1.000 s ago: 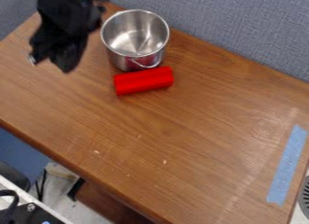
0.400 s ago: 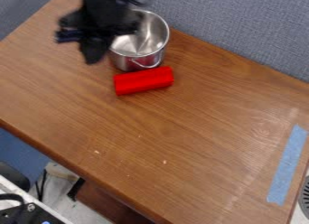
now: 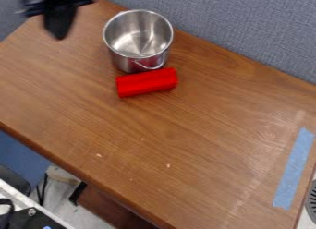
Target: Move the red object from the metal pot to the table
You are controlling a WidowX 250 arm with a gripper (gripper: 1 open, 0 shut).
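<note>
Fingers [image 3: 59, 20] shifted, red block [image 3: 147, 82] apart from them.

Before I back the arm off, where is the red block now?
In the camera view, the red block lies on the wooden table, left of centre in the upper half, just below the metal pot.

No readable text, labels, brands, numbers or signs anywhere in view.
</note>
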